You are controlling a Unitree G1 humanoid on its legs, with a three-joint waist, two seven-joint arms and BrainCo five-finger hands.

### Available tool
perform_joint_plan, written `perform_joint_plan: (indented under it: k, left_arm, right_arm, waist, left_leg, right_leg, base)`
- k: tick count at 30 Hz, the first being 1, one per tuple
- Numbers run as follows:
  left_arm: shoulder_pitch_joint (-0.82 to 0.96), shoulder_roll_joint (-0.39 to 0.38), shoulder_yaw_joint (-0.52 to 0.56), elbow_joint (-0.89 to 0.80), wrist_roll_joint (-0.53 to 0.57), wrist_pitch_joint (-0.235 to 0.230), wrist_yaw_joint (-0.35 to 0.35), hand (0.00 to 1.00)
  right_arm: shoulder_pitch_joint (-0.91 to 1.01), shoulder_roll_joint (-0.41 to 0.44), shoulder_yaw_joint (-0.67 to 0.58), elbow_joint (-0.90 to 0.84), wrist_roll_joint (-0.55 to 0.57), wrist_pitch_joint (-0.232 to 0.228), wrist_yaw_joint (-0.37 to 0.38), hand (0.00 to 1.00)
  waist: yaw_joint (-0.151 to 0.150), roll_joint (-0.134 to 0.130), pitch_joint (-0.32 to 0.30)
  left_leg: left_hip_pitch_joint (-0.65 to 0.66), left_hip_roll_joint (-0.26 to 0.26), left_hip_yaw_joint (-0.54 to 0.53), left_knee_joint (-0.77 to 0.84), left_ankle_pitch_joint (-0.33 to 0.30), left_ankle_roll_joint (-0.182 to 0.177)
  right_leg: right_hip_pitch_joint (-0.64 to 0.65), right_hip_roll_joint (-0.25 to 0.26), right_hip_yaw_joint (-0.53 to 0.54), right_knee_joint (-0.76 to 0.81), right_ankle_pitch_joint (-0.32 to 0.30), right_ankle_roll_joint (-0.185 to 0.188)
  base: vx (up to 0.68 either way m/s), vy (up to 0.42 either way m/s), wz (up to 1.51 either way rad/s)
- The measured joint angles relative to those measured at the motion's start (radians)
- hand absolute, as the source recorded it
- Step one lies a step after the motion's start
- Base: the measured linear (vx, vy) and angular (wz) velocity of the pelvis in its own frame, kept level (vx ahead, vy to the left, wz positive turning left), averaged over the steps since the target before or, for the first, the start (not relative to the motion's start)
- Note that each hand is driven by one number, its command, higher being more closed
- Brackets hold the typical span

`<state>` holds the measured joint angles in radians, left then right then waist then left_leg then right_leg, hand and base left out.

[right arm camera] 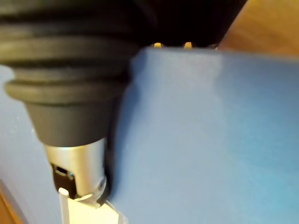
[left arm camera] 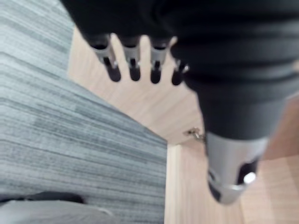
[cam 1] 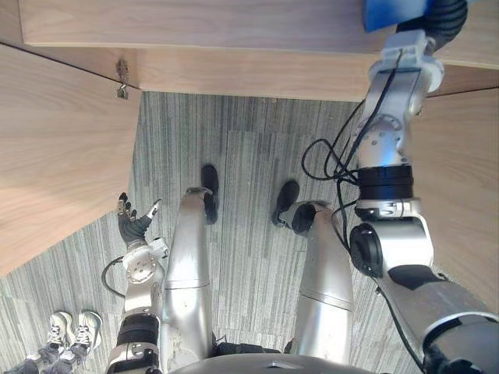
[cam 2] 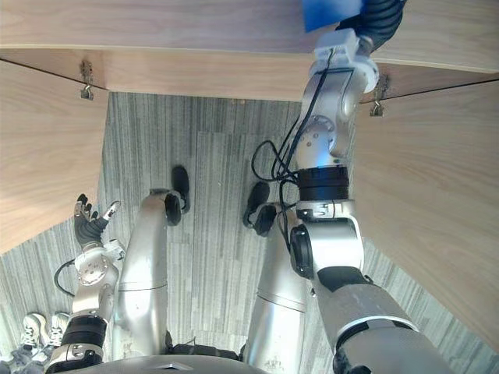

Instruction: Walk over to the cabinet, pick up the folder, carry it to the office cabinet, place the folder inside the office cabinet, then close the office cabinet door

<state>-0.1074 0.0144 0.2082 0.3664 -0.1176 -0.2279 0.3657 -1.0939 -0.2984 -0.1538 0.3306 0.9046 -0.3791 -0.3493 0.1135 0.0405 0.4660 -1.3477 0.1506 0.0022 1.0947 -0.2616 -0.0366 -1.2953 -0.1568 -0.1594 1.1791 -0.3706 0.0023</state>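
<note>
**Blue folder held up at the cabinet**

The blue folder [cam 1: 394, 14] is raised at the far edge of the scene, seen against the wooden cabinet [cam 1: 234, 31]. The right hand [cam 1: 444, 19] grips it. Its thumb [right arm camera: 78, 170] is pressed on the blue face and its fingers go over the folder's edge. One open door [cam 1: 54, 156] stands on the left, another [cam 1: 460, 171] on the right. The left hand [cam 1: 134, 220] hangs low over the grey carpet [cam 1: 249, 148], fingers loosely spread, holding nothing. A person's shoes [cam 1: 74, 331] show nearby.
</note>
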Motion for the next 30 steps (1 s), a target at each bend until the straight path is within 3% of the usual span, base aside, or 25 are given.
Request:
perform_joint_plan:
  k: [8,9,21,30]
  left_arm:
    - [0.000,0.007,-0.014,-0.004,-0.017,0.000,0.002,0.00]
    - [0.000,0.007,-0.014,-0.004,-0.018,0.000,0.002,0.00]
    - [0.001,0.006,-0.020,-0.006,-0.036,0.000,0.002,0.00]
    - [0.002,0.008,-0.018,-0.007,-0.036,0.000,0.002,0.00]
  right_arm:
    - [-0.095,-0.082,-0.016,0.063,0.013,-0.009,-0.013,1.00]
    - [-0.104,-0.088,-0.016,0.076,0.013,-0.009,-0.013,0.00]
    - [-0.171,-0.165,0.019,0.180,0.052,0.018,-0.021,0.00]
    - [-0.182,-0.168,0.025,0.201,0.051,0.017,-0.019,0.00]
  waist:
    - [0.002,-0.001,-0.001]
    - [0.002,-0.001,-0.001]
    - [-0.001,-0.002,-0.001]
    - [-0.006,-0.008,-0.005]
  left_leg:
    - [-0.037,-0.008,-0.010,-0.018,0.024,-0.006]
    - [-0.038,-0.008,-0.013,-0.017,0.025,-0.006]
    - [-0.046,-0.018,-0.033,-0.034,0.048,-0.012]
    - [-0.046,-0.021,-0.034,-0.052,0.061,-0.013]
  right_leg:
    - [-0.036,-0.011,-0.020,0.005,0.000,-0.016]
    - [-0.035,-0.011,-0.022,0.005,0.000,-0.016]
    - [-0.034,-0.017,-0.044,0.001,0.005,-0.028]
    - [-0.035,-0.019,-0.048,-0.009,0.009,-0.036]
  base:
    - [-0.03,0.008,0.07]
    - [-0.02,0.017,0.04]
    - [-0.02,0.014,0.04]
    - [0.00,0.003,0.00]
